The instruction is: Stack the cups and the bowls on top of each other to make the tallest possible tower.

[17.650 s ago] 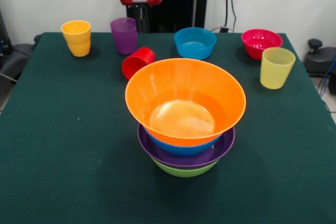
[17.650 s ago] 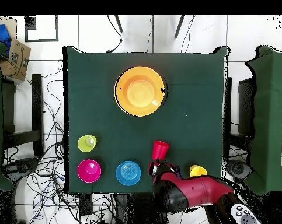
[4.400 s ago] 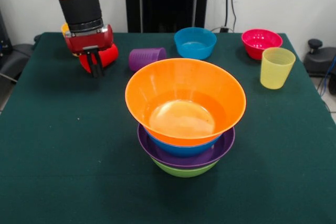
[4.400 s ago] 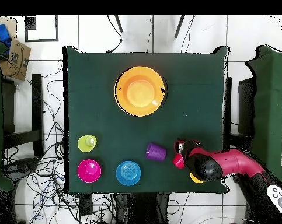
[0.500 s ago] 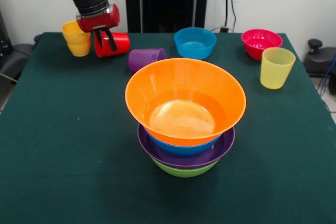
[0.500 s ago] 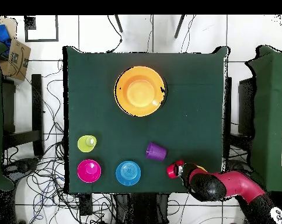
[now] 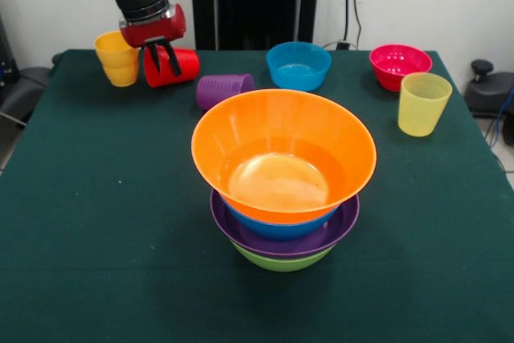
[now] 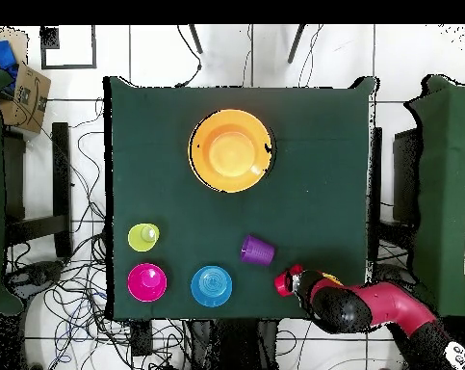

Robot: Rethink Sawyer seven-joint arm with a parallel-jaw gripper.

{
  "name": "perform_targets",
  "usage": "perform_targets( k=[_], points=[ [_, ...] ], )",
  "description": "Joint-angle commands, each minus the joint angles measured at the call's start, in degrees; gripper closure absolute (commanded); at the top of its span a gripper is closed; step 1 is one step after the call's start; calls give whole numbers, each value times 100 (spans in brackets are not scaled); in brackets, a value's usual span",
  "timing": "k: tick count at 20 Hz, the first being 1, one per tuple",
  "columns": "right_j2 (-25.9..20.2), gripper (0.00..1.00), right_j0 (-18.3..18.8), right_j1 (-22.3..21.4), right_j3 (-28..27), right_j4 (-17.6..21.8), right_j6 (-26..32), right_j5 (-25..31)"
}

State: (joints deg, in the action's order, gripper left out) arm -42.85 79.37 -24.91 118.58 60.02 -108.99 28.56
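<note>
The tower (image 7: 283, 186) of green, purple, blue and orange bowls stands mid-table (image 7: 96, 222). Beyond it, the front view shows the pincer (image 7: 163, 59) clamped on the red cup (image 7: 173, 67), which is tipped sideways, just beside the orange-yellow cup (image 7: 118, 57). The overhead view hides that grip under the arm, leaving only the red cup's end visible. The purple cup (image 7: 222, 88) lies on its side just behind the tower. The blue small bowl (image 7: 298, 65), red-pink small bowl (image 7: 398, 65) and pale yellow cup (image 7: 422, 103) stand behind the tower too.
</note>
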Motion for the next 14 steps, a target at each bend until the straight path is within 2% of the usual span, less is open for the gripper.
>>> perform_targets(
  k=[1, 6, 10, 14],
  points=[
    [-28, 100, -469, -342, 125, -119, 1345, 779],
    [-348, 100, -385, -962, 549, -722, 1235, 927],
    [-1219, 100, -182, -2518, 1466, -1915, 1049, 998],
    [-2136, 100, 70, -3951, 2093, -3163, 905, 831]
  ],
)
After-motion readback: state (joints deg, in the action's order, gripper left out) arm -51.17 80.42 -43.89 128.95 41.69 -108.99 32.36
